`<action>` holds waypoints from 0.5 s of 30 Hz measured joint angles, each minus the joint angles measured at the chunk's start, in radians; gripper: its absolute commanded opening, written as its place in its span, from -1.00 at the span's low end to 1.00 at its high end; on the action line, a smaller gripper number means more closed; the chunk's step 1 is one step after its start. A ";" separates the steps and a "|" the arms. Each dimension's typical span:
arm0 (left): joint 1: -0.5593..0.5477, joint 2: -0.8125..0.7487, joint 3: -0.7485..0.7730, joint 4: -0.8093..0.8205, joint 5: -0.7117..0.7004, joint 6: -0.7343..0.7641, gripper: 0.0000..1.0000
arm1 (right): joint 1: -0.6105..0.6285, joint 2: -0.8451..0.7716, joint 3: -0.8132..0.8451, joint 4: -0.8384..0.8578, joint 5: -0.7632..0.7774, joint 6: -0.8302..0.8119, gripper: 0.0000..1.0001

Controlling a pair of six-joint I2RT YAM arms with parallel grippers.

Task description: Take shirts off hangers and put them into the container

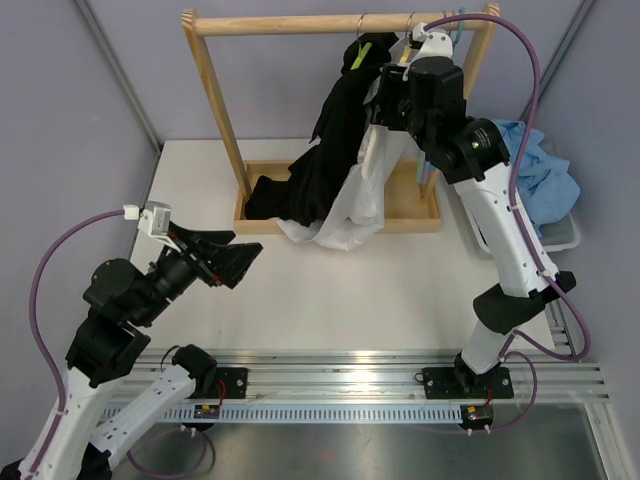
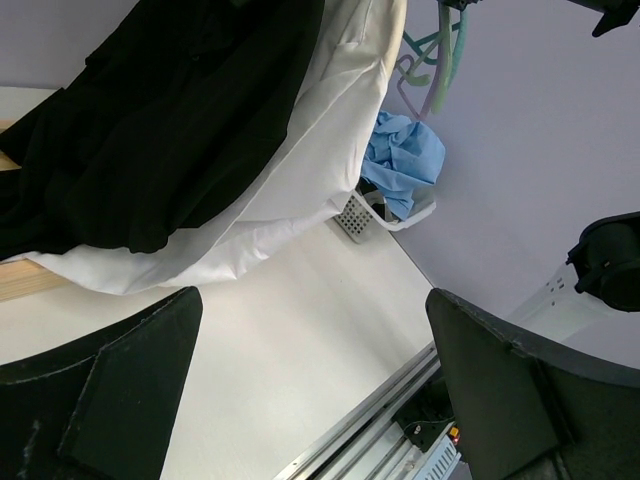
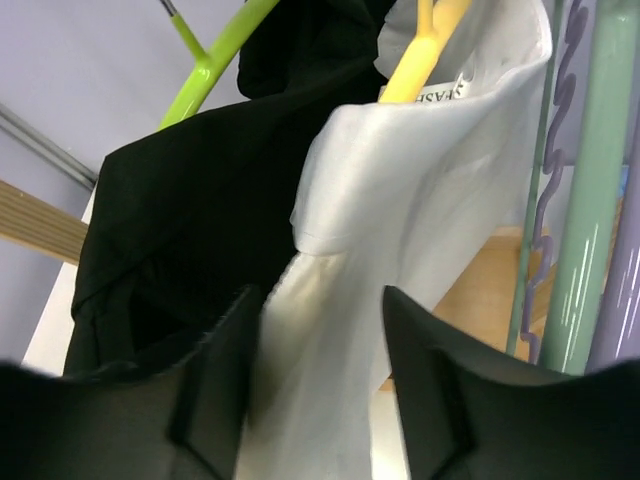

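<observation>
The white shirt [image 1: 352,205] hangs on a yellow hanger [image 3: 422,45] from the rack rod. Beside it the black shirt [image 1: 335,135] hangs on a lime green hanger [image 3: 215,55]. My right gripper [image 3: 325,380] is raised at the rod [image 1: 385,98]; its jaws stand apart on either side of a fold of the white shirt [image 3: 420,190], just under the collar. My left gripper [image 1: 228,262] hovers open and empty high over the table [image 2: 315,390], short of the hems of the black shirt [image 2: 150,120] and the white shirt [image 2: 290,190]. The container [image 1: 563,237] sits at the far right.
A wooden rack [image 1: 215,100] with a base tray [image 1: 415,205] stands at the back of the table. Lilac [image 3: 550,200], pale green [image 3: 590,200] and teal [image 2: 452,50] hangers hang bare at its right end. A light blue garment [image 1: 535,170] lies in the container [image 2: 362,215].
</observation>
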 measured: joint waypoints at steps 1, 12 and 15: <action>0.000 -0.003 -0.002 -0.001 -0.003 0.000 0.98 | 0.000 0.002 0.000 0.000 0.003 0.003 0.04; 0.000 -0.026 -0.018 -0.005 -0.011 0.003 0.98 | 0.002 -0.003 -0.010 -0.008 0.049 -0.019 -1.00; 0.000 -0.029 -0.032 -0.005 -0.011 0.002 0.98 | 0.002 -0.028 -0.042 0.008 0.048 -0.046 -1.00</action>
